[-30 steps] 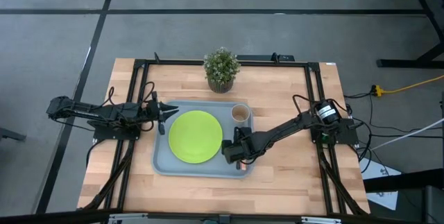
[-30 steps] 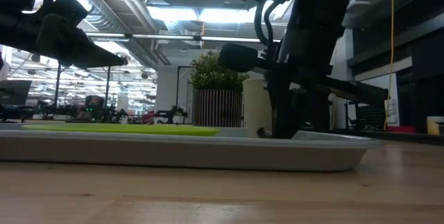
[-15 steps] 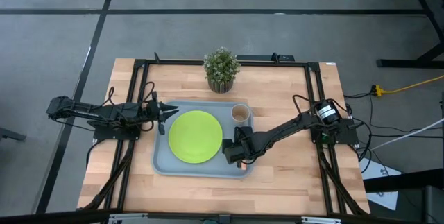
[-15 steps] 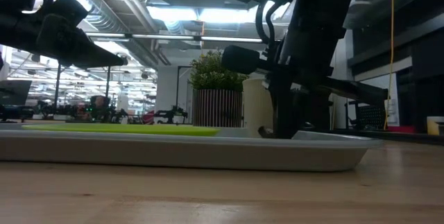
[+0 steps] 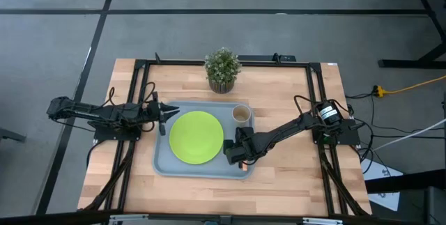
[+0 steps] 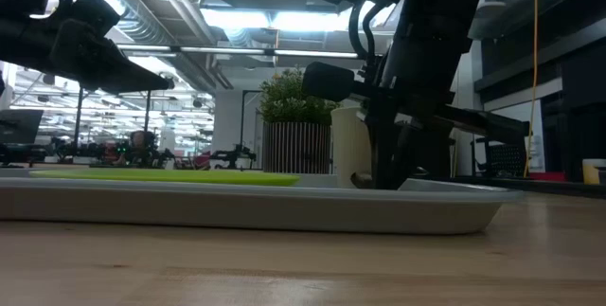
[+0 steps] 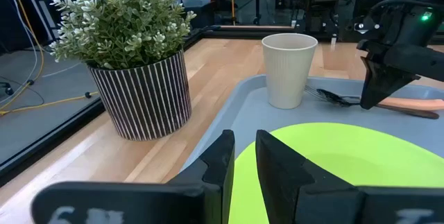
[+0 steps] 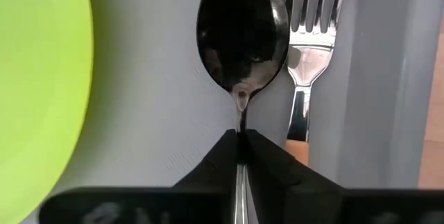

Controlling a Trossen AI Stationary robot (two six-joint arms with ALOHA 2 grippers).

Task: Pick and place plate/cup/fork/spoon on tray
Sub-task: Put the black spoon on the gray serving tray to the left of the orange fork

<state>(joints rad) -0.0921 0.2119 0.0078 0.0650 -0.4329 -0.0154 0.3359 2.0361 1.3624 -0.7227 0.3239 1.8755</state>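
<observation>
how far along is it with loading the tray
Nearly finished. The plate, the cup and the fork already sit on the tray. The right gripper is pinched on the spoon, whose bowl lies on the tray beside the fork. What's left is letting go. The left gripper waits shut at the tray's left edge.

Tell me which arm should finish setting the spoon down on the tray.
The right. Its claw is shut on the spoon handle, low over the tray beside the fork. The left claw waits at the tray's left edge, beside the plate.
</observation>
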